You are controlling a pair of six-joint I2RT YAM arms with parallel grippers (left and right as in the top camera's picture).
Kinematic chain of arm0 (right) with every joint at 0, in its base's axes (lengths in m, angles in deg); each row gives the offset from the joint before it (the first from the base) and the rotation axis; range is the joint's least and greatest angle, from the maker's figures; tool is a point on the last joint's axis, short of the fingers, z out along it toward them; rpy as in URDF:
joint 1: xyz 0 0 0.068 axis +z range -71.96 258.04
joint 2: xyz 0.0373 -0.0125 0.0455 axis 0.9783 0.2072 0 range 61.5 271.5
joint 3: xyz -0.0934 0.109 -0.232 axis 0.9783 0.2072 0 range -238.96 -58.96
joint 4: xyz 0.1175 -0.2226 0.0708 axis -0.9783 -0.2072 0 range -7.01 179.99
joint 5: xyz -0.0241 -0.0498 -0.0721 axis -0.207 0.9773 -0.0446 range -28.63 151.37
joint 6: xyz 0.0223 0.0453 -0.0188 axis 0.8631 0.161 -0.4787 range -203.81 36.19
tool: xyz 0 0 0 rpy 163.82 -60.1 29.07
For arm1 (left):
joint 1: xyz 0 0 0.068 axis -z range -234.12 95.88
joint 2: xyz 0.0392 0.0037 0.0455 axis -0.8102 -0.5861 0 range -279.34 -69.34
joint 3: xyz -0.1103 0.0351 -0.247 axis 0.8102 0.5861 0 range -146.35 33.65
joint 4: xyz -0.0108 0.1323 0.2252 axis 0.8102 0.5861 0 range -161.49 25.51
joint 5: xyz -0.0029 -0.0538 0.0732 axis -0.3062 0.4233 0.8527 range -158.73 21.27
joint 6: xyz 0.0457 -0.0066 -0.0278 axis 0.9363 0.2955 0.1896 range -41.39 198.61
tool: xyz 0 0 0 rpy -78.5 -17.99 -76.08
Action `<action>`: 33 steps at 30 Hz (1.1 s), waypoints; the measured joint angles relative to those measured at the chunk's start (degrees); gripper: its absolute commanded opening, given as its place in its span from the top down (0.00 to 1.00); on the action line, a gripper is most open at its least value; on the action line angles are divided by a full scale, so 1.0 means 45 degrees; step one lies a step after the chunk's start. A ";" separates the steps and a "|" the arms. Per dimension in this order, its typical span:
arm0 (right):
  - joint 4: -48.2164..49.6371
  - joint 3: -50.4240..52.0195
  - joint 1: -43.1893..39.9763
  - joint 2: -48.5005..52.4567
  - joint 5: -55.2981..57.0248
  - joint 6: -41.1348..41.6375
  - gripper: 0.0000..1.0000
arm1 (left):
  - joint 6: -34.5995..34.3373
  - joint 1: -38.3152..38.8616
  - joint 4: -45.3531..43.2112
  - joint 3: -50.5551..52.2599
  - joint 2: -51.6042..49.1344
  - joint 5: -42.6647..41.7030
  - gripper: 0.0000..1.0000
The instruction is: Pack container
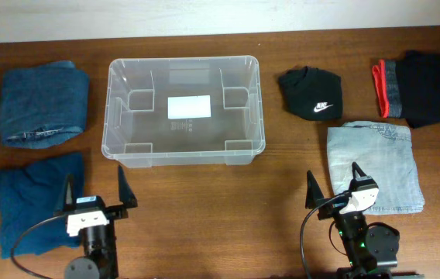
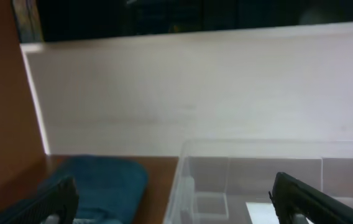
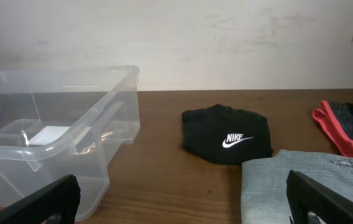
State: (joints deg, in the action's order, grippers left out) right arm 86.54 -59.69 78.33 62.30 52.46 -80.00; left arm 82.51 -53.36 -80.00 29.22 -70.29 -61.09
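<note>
folded blue denim (image 1: 44,105): is being shown lying at the far left of the wooden table (image 1: 220,209), toward its back edge.
dark blue cloth (image 1: 30,205): is being seen rumpled at the near left, in front of the folded blue denim.
left gripper (image 1: 96,191): is being held wide open over the near left of the table, its outer finger crossing the right edge of the dark blue cloth in the overhead view; nothing is being gripped between its fingers.
container (image 1: 181,156): is being shown standing upright, open side up, at the back of the table, left of centre, behind the left gripper and apart from it; its white label (image 1: 188,106) is being seen on the base through the clear plastic.
black Nike garment (image 1: 311,93): is being shown lying near the container's right side, apart from it.
right gripper (image 1: 334,183): is being held wide open, with nothing between its fingers, over the left edge of the pale folded denim.
pale folded denim (image 1: 379,155): is being seen lying flat in front of the black Nike garment.
black garment with a red and grey band (image 1: 421,87): is being shown lying at the far right, toward the back.
</note>
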 measured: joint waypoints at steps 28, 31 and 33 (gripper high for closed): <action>-0.0005 0.0000 0.0000 0.0000 0.0000 0.0000 0.02 | 0.2244 0.0005 1.1754 -1.7539 -1.3532 0.0505 0.01; -0.0005 0.0000 0.0000 0.0000 0.0000 0.0005 0.02 | 0.1559 -0.0248 1.1608 -1.8360 -1.4508 0.1496 0.01; -0.0005 0.0000 0.0000 0.0000 0.0000 0.0000 0.02 | 0.1292 -0.0767 1.1604 -1.9234 -1.5358 0.2268 0.01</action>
State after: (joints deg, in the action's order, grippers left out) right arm 86.52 -59.69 78.33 62.30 52.46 -80.00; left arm 88.32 -56.82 -27.79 -57.33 -139.40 -50.88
